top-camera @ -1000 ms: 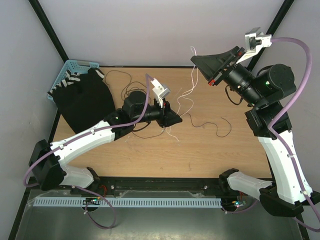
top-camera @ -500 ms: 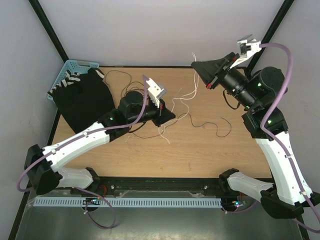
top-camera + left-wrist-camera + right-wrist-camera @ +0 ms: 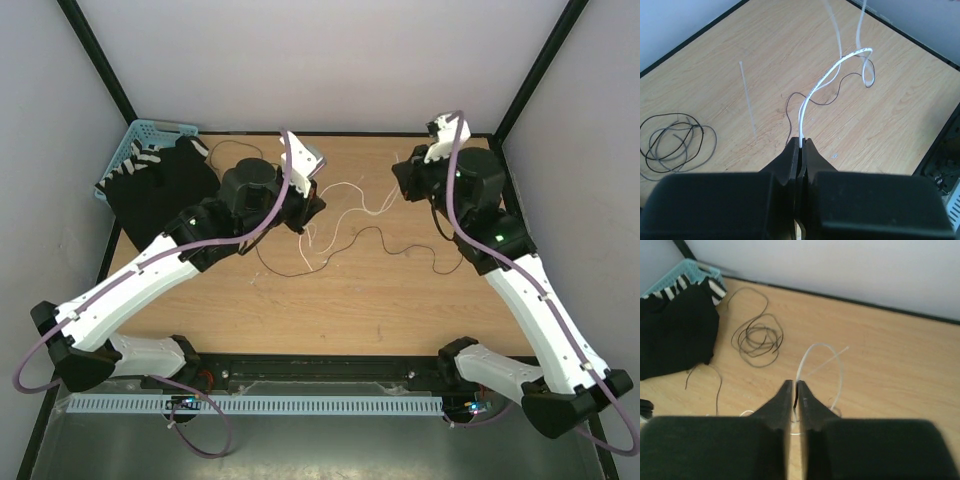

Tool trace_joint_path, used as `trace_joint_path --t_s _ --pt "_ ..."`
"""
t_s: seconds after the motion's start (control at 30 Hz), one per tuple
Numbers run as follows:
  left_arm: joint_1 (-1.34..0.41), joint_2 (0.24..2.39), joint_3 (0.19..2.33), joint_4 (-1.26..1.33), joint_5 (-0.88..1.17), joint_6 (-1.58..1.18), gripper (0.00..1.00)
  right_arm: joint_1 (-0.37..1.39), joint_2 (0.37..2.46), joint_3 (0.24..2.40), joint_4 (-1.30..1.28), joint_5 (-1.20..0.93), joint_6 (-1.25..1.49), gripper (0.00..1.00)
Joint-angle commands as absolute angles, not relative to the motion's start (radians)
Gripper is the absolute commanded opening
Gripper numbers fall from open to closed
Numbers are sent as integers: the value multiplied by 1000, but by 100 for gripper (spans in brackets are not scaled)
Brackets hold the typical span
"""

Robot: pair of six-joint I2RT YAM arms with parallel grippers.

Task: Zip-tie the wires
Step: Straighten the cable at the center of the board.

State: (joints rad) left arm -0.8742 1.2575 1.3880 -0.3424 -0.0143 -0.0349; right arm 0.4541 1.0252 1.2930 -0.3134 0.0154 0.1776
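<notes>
Left wrist view: finds the left gripper [image 3: 801,144] pinched fully together on a white cord [image 3: 826,76], caught at the very fingertips. Traces that cord up from the tips in an arc above the table [image 3: 900,120], with a small loop at its far end. Notes one thin dark strand on the wood behind the arc, and the main coil of the wires [image 3: 675,144] well off to the left (lying free on the wood). Records a thin white strip [image 3: 747,97] flat on the wood between coil and cord.

Right wrist view: finds the right gripper [image 3: 794,386] with only a narrow slit between its tips. Sees a white loop [image 3: 815,344] running down into that slit, but cannot tell whether gripped. Places the coil beyond, near a black cloth [image 3: 670,335] and a blue basket [image 3: 690,274].
</notes>
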Motion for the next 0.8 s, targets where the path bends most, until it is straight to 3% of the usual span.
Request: trace_joint_path --t_s 0.0,0.03,0.3,0.5,0.77 --pt "-887 1223 1448 -392 -34 -23 0 459 1053 1253 -324 -69 167 25" --pt "-887 1218 1457 -391 -29 -41 0 458 1055 1248 -323 -94 177 36" --pt "-887 1232 1586 -374 -90 -92 0 458 965 1225 -324 -225 205 80" --pt "-887 1273 1658 -372 -115 -101 0 459 852 1192 -317 -343 222 83" --pt "-887 1300 1667 -370 -118 -115 0 460 849 1149 -174 -708 401 83"
